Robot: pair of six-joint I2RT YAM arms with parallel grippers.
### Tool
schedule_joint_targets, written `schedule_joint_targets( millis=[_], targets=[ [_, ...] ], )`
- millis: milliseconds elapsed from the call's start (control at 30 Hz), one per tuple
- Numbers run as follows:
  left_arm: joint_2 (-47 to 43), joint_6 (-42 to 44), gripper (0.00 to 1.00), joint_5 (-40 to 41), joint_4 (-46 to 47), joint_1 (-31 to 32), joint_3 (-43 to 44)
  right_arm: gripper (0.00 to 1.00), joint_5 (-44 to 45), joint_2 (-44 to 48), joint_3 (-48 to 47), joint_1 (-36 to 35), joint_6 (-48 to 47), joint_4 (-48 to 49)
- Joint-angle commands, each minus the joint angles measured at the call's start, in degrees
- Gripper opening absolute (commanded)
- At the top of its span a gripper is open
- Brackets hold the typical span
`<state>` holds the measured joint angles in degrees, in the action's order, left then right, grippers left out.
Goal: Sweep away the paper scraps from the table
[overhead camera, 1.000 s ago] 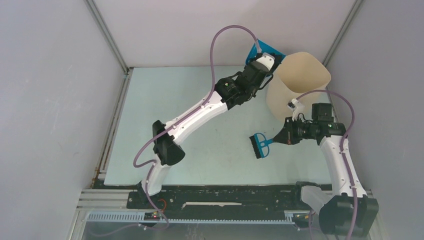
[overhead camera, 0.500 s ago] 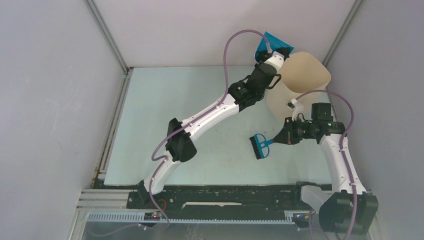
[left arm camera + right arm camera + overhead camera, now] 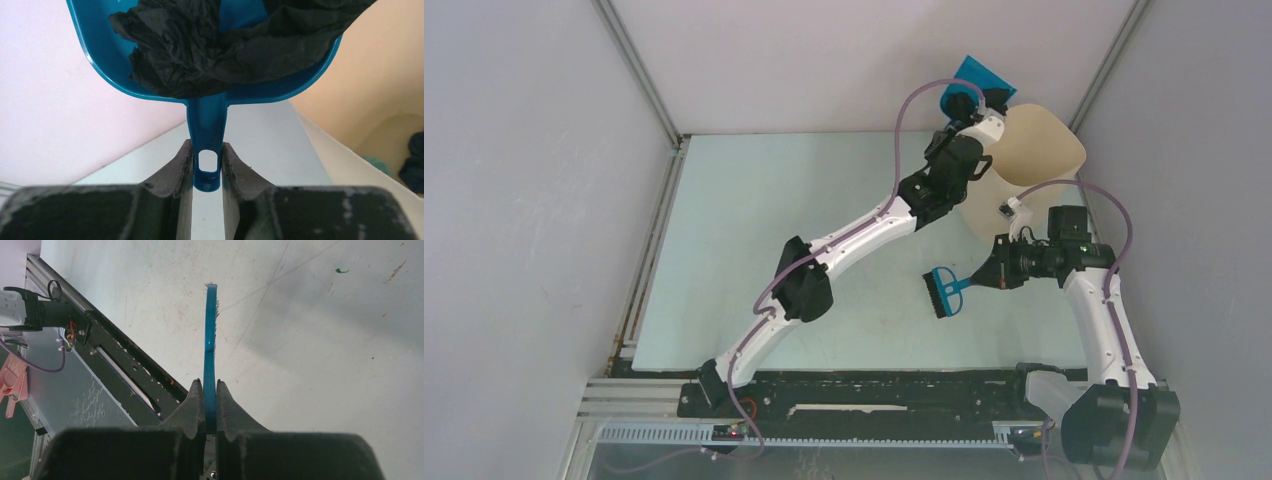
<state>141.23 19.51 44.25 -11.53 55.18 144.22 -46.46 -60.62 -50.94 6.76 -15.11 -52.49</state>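
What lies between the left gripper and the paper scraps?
The dustpan's handle: the left gripper clamps its end, the paper scraps lie in the pan. Left wrist view shows it.

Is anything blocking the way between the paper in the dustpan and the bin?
Nothing visible. The left gripper holds the dustpan with the dark paper scraps right beside the beige bin, whose mouth is open.
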Motion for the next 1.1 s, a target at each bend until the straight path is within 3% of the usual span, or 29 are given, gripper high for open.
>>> schedule_joint_targets(
  millis=[0, 133, 433, 500, 833, 1067],
  targets=[
    [0.73, 13.85, 0.00, 3.58, 14.39, 1.04, -0.13, 0.00, -1.08, 0.16, -1.51, 0.35, -0.80, -0.03],
    [0.74, 22.97, 0.00, 2.23, 19.32, 1.16, -3.78, 0.00, -0.87, -0.14, -1.55, 0.35, -0.70, 0.07],
    [-2.36, 56.82, 0.01, -1.47, 33.45, 1.28, -17.42, 0.00, -1.00, -0.88, -1.70, 0.35, -0.63, 0.07],
    [-3.20, 59.56, 0.01, -2.36, 35.49, 1.59, -18.15, 0.00, -1.07, -0.89, -1.71, 0.35, -0.75, -0.01],
    [-4.70, 58.83, 0.00, -3.00, 36.01, 1.51, -19.68, 0.00, -1.06, -0.77, -1.71, 0.39, -0.75, -0.03],
    [-5.55, 42.36, 0.00, -1.23, 32.30, 1.77, -14.47, 0.00, -1.34, -0.35, -1.71, 0.35, -1.03, -0.30]
  ],
)
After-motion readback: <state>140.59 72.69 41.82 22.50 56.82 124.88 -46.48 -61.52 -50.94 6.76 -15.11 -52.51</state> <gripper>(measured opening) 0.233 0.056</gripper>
